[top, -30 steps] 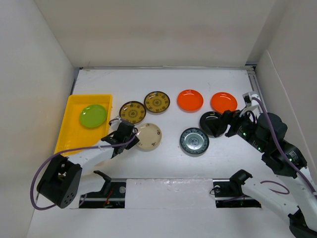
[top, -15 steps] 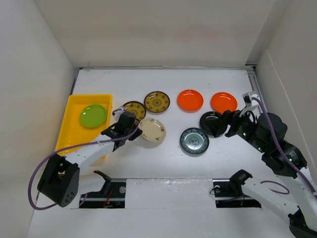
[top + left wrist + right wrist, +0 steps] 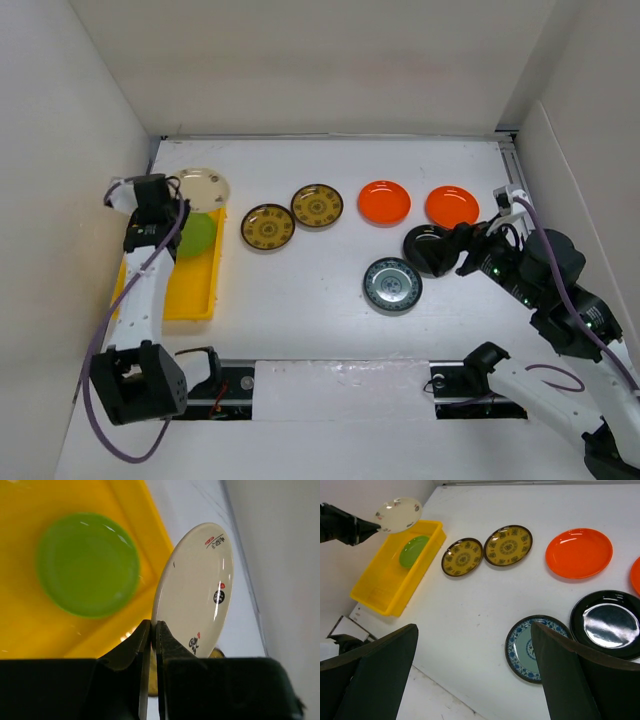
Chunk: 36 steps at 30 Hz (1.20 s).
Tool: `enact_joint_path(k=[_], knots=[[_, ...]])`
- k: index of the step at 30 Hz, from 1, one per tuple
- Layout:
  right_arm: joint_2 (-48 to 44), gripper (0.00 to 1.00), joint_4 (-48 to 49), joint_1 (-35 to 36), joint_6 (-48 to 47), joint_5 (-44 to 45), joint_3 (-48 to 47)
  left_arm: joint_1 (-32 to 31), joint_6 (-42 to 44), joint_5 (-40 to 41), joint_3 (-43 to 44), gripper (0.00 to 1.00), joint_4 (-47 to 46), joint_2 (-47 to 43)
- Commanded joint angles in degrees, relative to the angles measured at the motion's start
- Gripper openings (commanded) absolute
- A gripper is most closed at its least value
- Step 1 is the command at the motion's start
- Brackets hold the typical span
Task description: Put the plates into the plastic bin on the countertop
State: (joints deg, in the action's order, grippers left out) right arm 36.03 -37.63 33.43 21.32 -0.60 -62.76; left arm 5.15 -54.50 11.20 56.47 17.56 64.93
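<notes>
My left gripper (image 3: 176,193) is shut on the rim of the cream floral plate (image 3: 202,187) and holds it tilted in the air over the far end of the yellow bin (image 3: 165,285). In the left wrist view the jaws (image 3: 154,630) pinch the plate (image 3: 200,585) above the bin (image 3: 25,620). The lime green plate (image 3: 87,565) lies in the bin. On the countertop (image 3: 320,310) lie two brown-gold plates (image 3: 267,226) (image 3: 317,205), two orange plates (image 3: 384,201) (image 3: 452,206), the black plate (image 3: 425,247) and the grey-teal plate (image 3: 392,284). My right gripper (image 3: 468,248) is open and empty, above the black plate's right side.
White walls (image 3: 90,150) close in the countertop on the left, back and right; the bin sits against the left wall. In the right wrist view the grey-teal plate (image 3: 532,647) and the black plate (image 3: 605,625) lie near the right finger (image 3: 580,680).
My left arm has lifted the cream floral plate off the middle of the countertop and swung it left and back, over the bin's far end. The right arm has not moved.
</notes>
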Motion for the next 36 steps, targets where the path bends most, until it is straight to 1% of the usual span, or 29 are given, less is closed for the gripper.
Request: enact_joint_path(k=[1,4,6,8,9,13,16,19,20,21,22,23,25,26,27,29,30,32,33,34,36], knots=[[0.0,1.00,5.5,0.2,-0.9,-1.2,-0.1,7.8,1.1,-1.7,-1.8,0.00,1.9,1.0],[0.5,1.00,5.5,0.2,-0.9,-1.8,-0.1,11.7,1.1,-0.4,-2.6,0.00,0.3,2.7],[0.5,1.00,6.1,0.2,-0.9,-1.8,-0.1,14.8,1.9,-1.5,-3.1,0.00,-1.4,4.8],[0.5,1.00,6.1,0.2,-0.9,-2.4,0.6,16.6,3.6,-3.6,-3.7,0.00,-3.3,6.7],[0.0,1.00,6.1,0.2,-0.9,-2.4,1.1,17.3,4.4,-4.7,-3.2,0.00,-3.3,9.3],[-0.5,1.00,6.1,0.2,-0.9,-2.4,1.7,17.4,5.4,-4.2,-2.4,0.00,-3.9,12.8],[-0.5,1.00,6.1,0.2,-0.9,-2.4,1.7,17.4,5.4,-5.8,-4.7,0.00,-5.8,12.8],[-0.5,1.00,6.1,0.2,-0.9,-2.4,1.7,17.4,5.4,-7.2,-4.7,0.00,-6.3,13.4],[-0.5,1.00,6.1,0.2,-0.9,-2.4,1.7,17.4,5.4,-7.9,-4.7,0.07,-6.3,13.4],[-0.5,1.00,6.1,0.2,-0.9,-2.4,1.7,17.4,5.9,-8.5,-4.7,0.24,-6.3,13.4],[-0.5,1.00,6.1,0.2,-0.9,-2.4,1.7,17.4,5.9,-8.5,-4.2,0.46,-5.7,13.4],[-0.5,1.00,6.1,0.2,-0.9,-2.4,1.2,17.4,5.9,-8.5,-4.2,0.77,-4.7,11.8],[-0.5,1.00,5.6,0.2,-0.9,-2.4,1.2,15.3,5.9,-5.6,-3.0,0.94,-3.5,9.5],[-0.5,1.00,5.5,0.2,-0.9,-1.8,0.6,14.5,6.5,-4.4,-2.2,1.00,-2.5,7.3],[-0.5,1.00,5.5,0.2,-0.9,-1.8,0.6,13.5,7.1,-3.7,-2.2,1.00,-1.9,6.6],[-0.5,1.00,5.0,0.2,-0.9,-1.2,0.6,13.5,7.8,-3.6,-0.1,1.00,0.0,6.1],[-1.0,1.00,5.0,0.2,-0.9,-1.2,0.6,13.5,9.2,-4.3,0.0,1.00,0.8,4.9],[-1.1,1.00,5.0,0.2,-0.9,-0.1,0.6,11.6,10.7,-7.1,-0.6,1.00,0.8,3.3],[-1.1,1.00,5.0,0.2,-0.9,-0.1,0.6,9.9,11.3,-7.8,-0.6,1.00,-1.0,1.5],[-0.5,1.00,5.0,0.2,-0.9,0.6,0.6,5.0,11.9,-9.0,-1.3,1.00,-1.8,0.9],[0.0,1.00,4.5,0.2,-0.9,2.1,0.6,-1.7,12.8,-10.7,-1.3,1.00,-3.1,0.9]])
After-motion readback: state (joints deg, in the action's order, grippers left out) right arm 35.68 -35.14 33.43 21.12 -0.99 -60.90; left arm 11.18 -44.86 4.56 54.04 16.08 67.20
